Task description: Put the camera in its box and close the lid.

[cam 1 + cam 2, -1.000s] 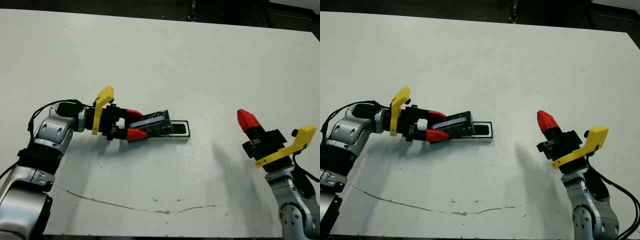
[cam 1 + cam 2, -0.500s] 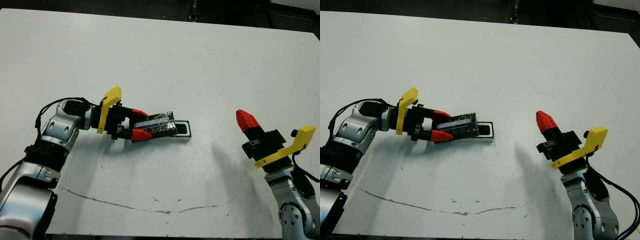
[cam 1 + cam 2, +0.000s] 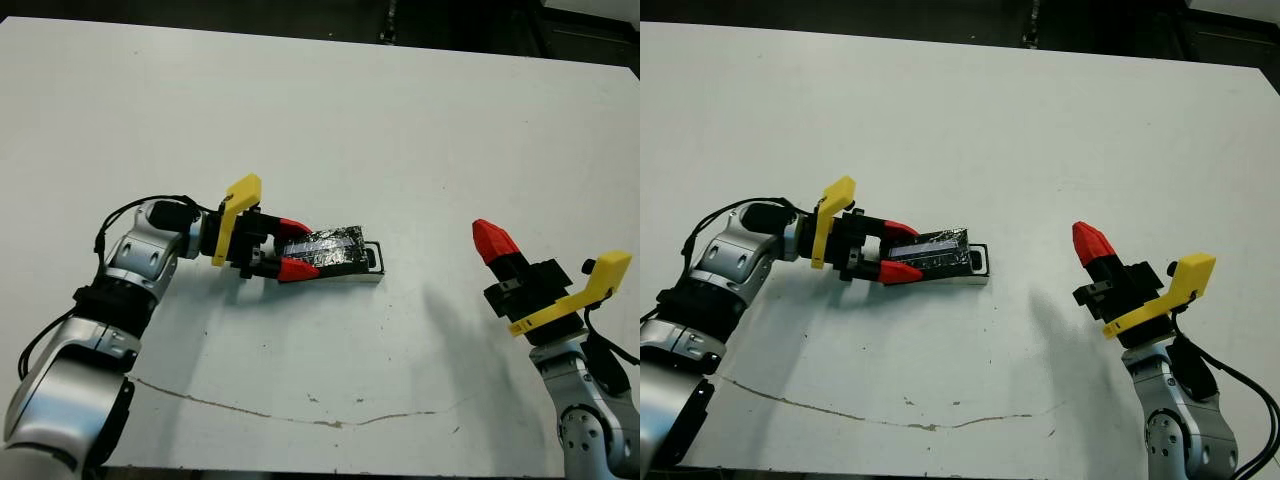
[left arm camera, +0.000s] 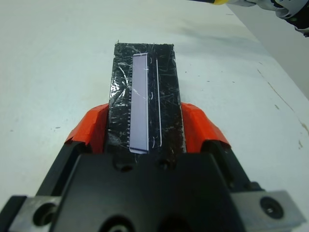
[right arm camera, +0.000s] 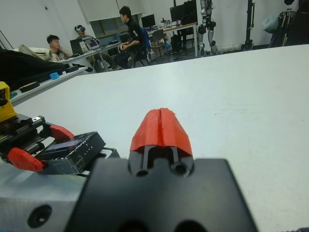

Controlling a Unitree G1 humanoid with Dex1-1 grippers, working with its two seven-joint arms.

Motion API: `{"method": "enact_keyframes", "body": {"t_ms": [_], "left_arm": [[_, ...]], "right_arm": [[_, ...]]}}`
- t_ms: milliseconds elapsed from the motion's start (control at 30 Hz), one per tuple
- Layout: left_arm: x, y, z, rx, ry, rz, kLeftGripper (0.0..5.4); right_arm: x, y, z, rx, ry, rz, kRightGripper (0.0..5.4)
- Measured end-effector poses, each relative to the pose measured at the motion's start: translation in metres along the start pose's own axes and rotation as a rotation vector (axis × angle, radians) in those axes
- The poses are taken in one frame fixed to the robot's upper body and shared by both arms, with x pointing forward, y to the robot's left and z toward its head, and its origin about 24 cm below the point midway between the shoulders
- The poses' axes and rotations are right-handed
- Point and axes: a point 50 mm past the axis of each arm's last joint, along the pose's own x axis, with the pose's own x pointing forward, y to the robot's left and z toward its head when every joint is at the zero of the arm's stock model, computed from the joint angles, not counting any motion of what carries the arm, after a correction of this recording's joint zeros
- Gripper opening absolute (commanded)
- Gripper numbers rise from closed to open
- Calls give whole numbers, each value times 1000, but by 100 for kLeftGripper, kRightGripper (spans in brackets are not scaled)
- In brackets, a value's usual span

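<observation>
Left gripper [image 3: 291, 248] clamps the glossy, crinkled black slab lid [image 3: 334, 249], tilted over the shallow black-rimmed white box [image 3: 370, 266]; right gripper [image 3: 493, 240], fingers pressed together, hovers well apart above the white table [image 3: 330, 120]

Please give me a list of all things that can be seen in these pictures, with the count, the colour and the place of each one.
lid: one, glossy black, crinkly; held tilted over the box, covering most of it.
box: one, white walls with black rim; middle of the table, only its right end shows past the lid.
table: one, white, with a thin brownish line along the near part.
people: three, seated at desks far beyond the table, in the right wrist view.
left gripper: one, red-tipped fingers shut on the lid's sides.
right gripper: one, red-tipped fingers shut together, raised at the right, holding nothing.
</observation>
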Motion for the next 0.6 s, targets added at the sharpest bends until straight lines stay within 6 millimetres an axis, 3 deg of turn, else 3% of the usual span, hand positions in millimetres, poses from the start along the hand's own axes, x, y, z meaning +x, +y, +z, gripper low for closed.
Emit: {"method": "enact_keyframes", "body": {"t_ms": [600], "left_arm": [[22, 4, 5, -2, -10, -39, 315]], "right_arm": [[0, 0, 0, 2, -2, -2, 0]]}}
